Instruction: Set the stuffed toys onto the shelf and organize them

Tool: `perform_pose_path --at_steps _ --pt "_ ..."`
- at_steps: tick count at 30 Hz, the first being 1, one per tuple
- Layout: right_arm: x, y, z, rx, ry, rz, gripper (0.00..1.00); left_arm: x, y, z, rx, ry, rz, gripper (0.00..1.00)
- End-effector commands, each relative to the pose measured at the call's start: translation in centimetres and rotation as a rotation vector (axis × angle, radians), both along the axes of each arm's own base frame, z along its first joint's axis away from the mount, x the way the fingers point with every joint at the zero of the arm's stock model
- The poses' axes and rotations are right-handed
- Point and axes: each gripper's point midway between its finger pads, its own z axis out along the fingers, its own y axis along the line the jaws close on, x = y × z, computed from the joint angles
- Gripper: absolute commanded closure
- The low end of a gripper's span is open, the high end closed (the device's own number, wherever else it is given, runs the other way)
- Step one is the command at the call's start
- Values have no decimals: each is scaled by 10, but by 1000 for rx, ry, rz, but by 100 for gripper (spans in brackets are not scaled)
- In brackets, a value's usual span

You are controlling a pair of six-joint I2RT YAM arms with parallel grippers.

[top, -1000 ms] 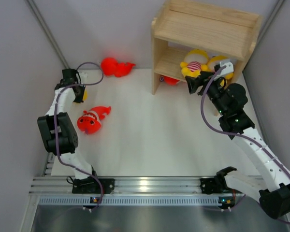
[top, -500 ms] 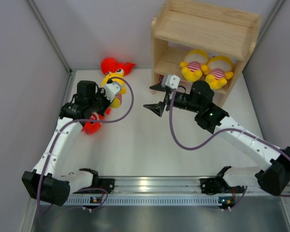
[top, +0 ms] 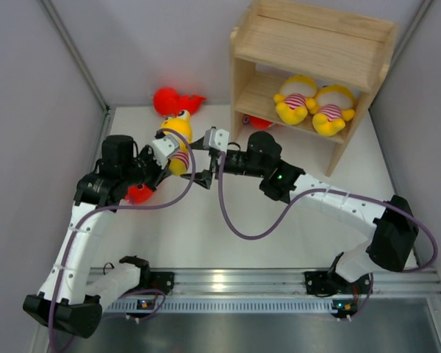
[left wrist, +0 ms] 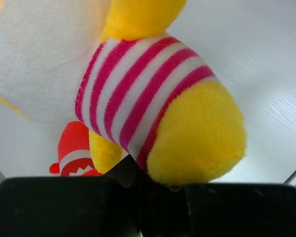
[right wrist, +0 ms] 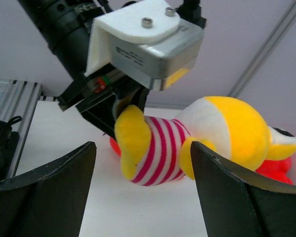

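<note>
The left tool (top: 172, 155) is pinched shut on the yellow striped toy (top: 178, 140), gripping it by the lower end of its red-and-white banded body, so that the toy is lifted off the white counter (top: 228, 220) with its round yellow head pointing away toward the back wall. The left wrist view shows the striped belly and a fat yellow foot right above the dark fingers. The right tool (top: 200, 165) faces the same toy from the other side with its fingers spread wide; in the right wrist view the toy hangs in the gap between them, apart from both. One red shark (top: 137, 194) lies on the counter beneath the left arm, and a second shark (top: 174, 101) rests near the back wall, to the left of the shelf (top: 309, 51). On the shelf's lower board two more yellow toys (top: 309, 104) sit side by side, touching. A third shark (top: 260, 123) shows only partly, low in the shelf's opening under that board. The top board is bare wood.
</note>
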Motion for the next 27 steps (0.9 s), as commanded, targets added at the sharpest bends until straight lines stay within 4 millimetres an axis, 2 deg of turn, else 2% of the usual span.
perform_pose_path --at_steps 1,3,5,6,8,9,11,12,13,14,15,16,18,19,20,21,22,23,24,26,27 --pt "14 13 14 37 -41 -30 23 -5 -6 11 -32 -27 -32 100" --pt "19 21 1 15 -23 -31 24 -9 -9 16 -45 -34 -50 100" --pt "21 26 -2 9 -17 -36 24 -11 -12 20 -55 -32 -63 100" --pt "23 31 -9 -2 -9 -31 26 -13 -15 21 -68 -29 -80 100" --pt "19 37 -9 -7 -8 -8 35 -16 -17 23 -77 -22 -94 100" --pt "17 41 -13 -16 -2 1 52 -17 -18 23 -79 -23 -98 100" --pt "11 44 -13 -18 -5 24 69 -16 -17 23 -73 -25 -95 100" --pt "7 43 -13 -20 -9 33 87 -15 -15 23 -68 -26 -85 100" --pt "7 42 -14 -22 -8 28 94 -13 -12 23 -60 -29 -65 100" --pt "6 39 -15 -31 -12 20 100 -11 -10 24 -54 -32 -49 92" --pt "9 31 -17 -39 -12 -20 100 -10 -7 28 -53 -38 -29 66" --pt "12 26 -19 -48 -20 -46 100 -6 -1 29 -37 -47 13 50" --pt "19 7 -22 -69 -38 -125 100 -4 7 37 -29 -69 64 29" --pt "29 -5 -22 -70 -34 -159 100 -2 12 40 -18 -79 98 13" --pt "30 -19 -11 -47 -18 -174 100 2 22 43 7 -98 153 8" --pt "32 -28 -18 -55 9 -174 100 3 29 45 23 -109 191 4" --pt "50 -48 -16 -46 23 -224 100 3 36 45 36 -119 223 2" --pt "54 -62 -6 -19 32 -246 100 6 48 45 74 -132 284 1" --pt "60 -74 -11 -24 39 -269 100 6 55 44 96 -138 312 1" --pt "77 -103 1 2 23 -337 100 6 66 38 135 -139 358 1" --pt "79 -110 4 7 16 -344 100 7 76 36 173 -145 402 1"
